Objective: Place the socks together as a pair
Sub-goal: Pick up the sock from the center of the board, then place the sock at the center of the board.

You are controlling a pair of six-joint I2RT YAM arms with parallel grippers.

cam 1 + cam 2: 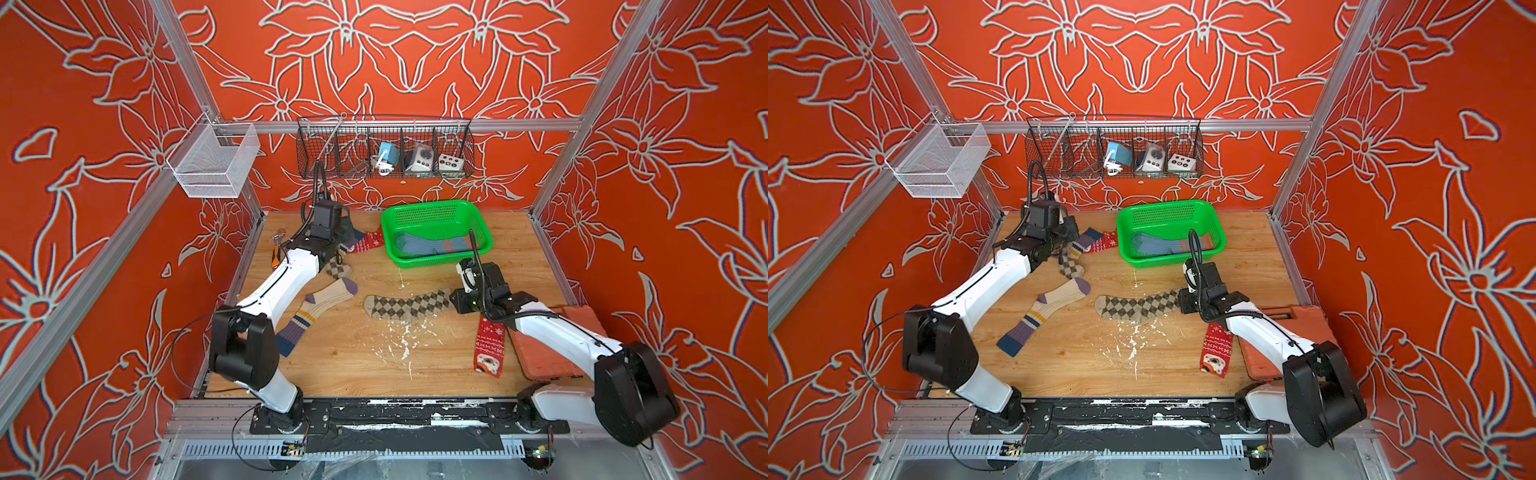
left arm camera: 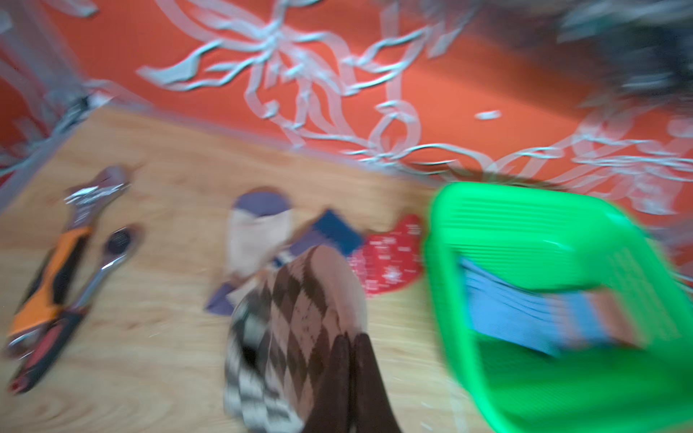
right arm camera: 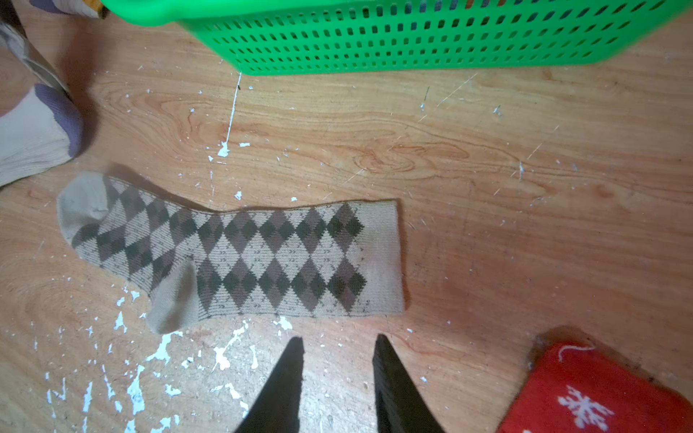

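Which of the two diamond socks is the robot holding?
The crumpled diamond sock at the back, pinched in the left gripper. The flat diamond sock lies loose on the table.

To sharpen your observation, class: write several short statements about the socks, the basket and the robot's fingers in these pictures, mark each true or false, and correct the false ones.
1. The blue socks lie in the green basket. True.
2. The right fingers grip the flat argyle sock. False: they stand apart and empty, and the sock lies on the table.
3. The left fingers are shut on a second argyle sock. True.
4. The two red snowflake socks touch. False: one lies beside the basket, the other near the right arm.
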